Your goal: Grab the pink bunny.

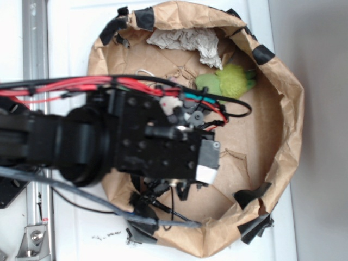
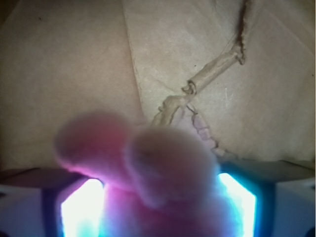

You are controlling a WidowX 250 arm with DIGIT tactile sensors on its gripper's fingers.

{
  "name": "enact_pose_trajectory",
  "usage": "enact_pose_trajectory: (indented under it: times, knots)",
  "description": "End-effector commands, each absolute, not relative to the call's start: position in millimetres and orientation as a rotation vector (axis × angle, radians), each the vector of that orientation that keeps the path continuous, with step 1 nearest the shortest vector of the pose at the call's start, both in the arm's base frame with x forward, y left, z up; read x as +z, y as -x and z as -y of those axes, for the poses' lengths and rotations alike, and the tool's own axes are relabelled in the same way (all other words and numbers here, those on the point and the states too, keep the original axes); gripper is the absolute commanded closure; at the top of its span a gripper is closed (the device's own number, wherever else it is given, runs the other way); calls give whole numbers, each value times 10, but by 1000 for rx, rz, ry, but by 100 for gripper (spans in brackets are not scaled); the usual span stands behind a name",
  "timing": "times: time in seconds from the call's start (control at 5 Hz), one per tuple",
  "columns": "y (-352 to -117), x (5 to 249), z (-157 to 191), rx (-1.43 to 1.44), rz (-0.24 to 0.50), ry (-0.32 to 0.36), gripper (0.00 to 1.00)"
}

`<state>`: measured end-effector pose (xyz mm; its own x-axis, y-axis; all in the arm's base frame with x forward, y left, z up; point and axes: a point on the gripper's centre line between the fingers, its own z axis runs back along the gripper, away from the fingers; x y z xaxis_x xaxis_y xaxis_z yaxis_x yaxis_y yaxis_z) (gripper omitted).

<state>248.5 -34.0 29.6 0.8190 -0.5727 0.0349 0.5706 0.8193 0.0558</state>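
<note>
The pink bunny (image 2: pixel 148 168) fills the lower middle of the wrist view, fluffy and blurred, with two rounded pink lobes at the top. It sits between my gripper's (image 2: pixel 158 202) two glowing pads, the left pad (image 2: pixel 79 212) and the right pad (image 2: pixel 239 202), and its fur reaches both. The gripper is shut on it above the brown paper floor (image 2: pixel 74 59). In the exterior view the black arm (image 1: pixel 136 141) covers the gripper. Only a small pale pink patch (image 1: pixel 172 104) shows at the arm's upper edge.
A round brown paper bin (image 1: pixel 291 114) with black tape patches surrounds the work area. A green plush (image 1: pixel 228 81) lies at the back right and crumpled white paper (image 1: pixel 187 41) at the back. A torn seam (image 2: pixel 212 74) crosses the paper floor.
</note>
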Motion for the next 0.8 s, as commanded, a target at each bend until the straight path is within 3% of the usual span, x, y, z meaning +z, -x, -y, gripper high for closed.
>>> enact_pose_trajectory:
  times: [0.0,0.2,0.4,0.6]
  knots:
    - [-2624,1215,247,-386,258,-7,100]
    - [-2805,1705,222,-147,161,-78,100]
    - [-2844,2095,187,3,273,-69,100]
    - [-2816,2084,187,238,354,-174,100]
